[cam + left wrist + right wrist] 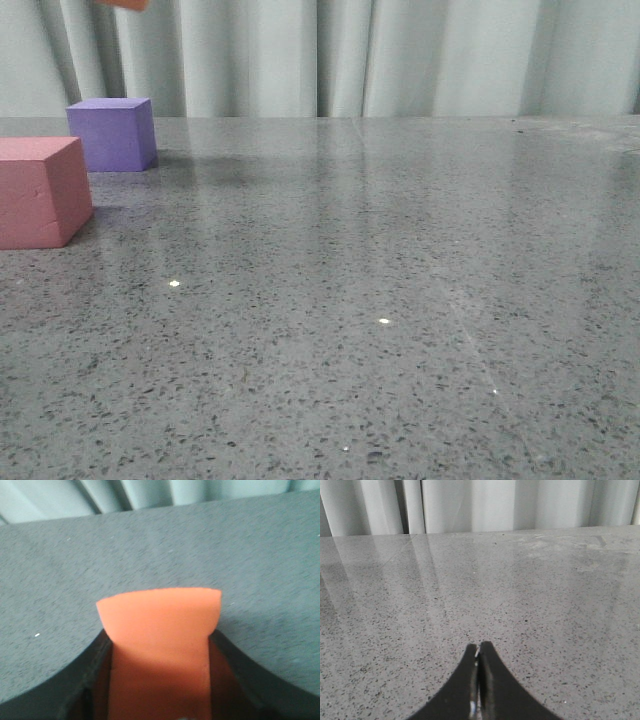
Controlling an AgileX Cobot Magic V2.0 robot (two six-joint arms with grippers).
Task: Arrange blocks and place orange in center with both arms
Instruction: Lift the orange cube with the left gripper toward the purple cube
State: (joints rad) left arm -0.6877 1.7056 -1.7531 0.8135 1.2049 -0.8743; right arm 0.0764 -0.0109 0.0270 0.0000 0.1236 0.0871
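Left tool (159,680) clamped on orange cube (159,630), right tool (479,652) together, table (400,300).

Pink-red cube (40,190), purple cube (112,133) block far left; tabletop (400,300) elsewhere open.

A robotics test bench, by the look of it, rather than a home or shop: a broad table (400,300) of polished grey speckled stone ran back to a wall of pale pleated curtains (400,55) that closed off the whole background. The only goods on it were plain foam cubes, a pink one (40,190) and a purple one (112,133), set near its left edge. Black gripper fingers (490,690) hung over the stone.
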